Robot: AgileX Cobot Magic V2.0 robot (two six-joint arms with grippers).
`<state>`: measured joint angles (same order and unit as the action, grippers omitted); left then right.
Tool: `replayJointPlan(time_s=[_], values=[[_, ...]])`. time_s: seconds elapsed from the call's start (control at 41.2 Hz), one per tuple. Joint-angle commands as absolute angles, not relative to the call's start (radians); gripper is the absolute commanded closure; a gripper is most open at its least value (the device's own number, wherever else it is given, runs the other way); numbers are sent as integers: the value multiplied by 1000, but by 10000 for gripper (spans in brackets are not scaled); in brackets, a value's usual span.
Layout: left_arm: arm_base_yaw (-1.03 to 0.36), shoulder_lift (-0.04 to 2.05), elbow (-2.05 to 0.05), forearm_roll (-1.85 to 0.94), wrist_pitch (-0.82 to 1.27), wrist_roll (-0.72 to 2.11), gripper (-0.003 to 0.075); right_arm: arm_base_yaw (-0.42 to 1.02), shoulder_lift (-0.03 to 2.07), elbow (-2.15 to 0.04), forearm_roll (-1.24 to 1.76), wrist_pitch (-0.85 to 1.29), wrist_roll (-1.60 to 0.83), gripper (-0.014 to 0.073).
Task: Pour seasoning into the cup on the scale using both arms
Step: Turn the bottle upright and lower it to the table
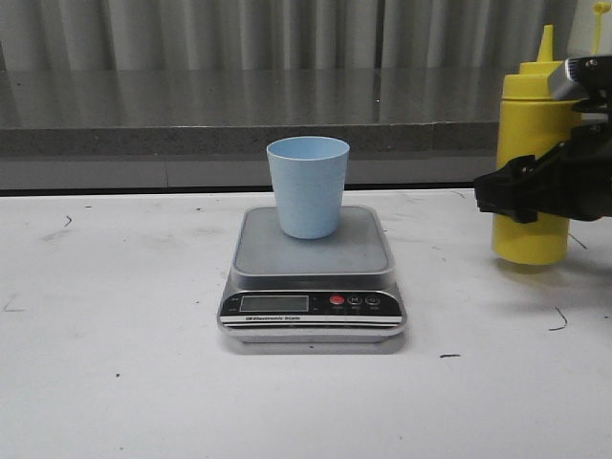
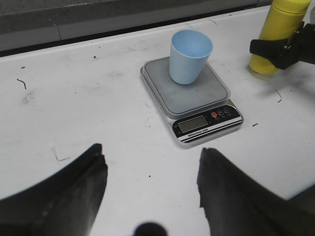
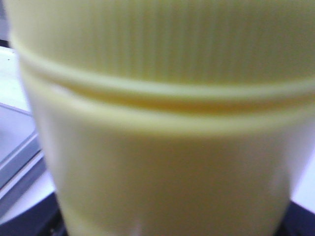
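The pale blue cup (image 1: 308, 186) stands upright on the platform of the silver-grey scale (image 1: 313, 251), mid-table. The yellow seasoning bottle (image 1: 532, 115) is held upright just above the table at the right. My right gripper (image 1: 528, 196) is around its middle, one black finger across its front. In the right wrist view the bottle (image 3: 157, 123) fills the picture between the fingers. My left gripper (image 2: 150, 152) is open and empty above bare table, near the front of the scale (image 2: 197, 96). The left wrist view also shows the cup (image 2: 189, 56) and the bottle (image 2: 279, 29).
A dark grey ledge (image 1: 191, 120) runs along the back of the white table (image 1: 115, 316), with a curtain behind it. The table has small dark scuff marks.
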<state>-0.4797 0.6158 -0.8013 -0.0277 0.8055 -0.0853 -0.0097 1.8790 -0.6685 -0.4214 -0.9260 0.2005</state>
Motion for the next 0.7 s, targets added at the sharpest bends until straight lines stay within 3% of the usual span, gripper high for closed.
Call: replayJointPlan(time_s=[0.0,0.146,0.389,0.68], values=[[-478,618,-829,-36,739,-88,313,-16,1876,-719,-392,-1073,179,179],[-478,618,-829,-36,739,-88,313,-16,1916,-758,-391,-1072,175,158],[-478,618,-829,-36,739,-88,313,-16,1917,-787,-384,-1000,168,-43],[-478,618,-829,-36,739,-88,313,-16,1901,-784,-382,-982,173,-52]])
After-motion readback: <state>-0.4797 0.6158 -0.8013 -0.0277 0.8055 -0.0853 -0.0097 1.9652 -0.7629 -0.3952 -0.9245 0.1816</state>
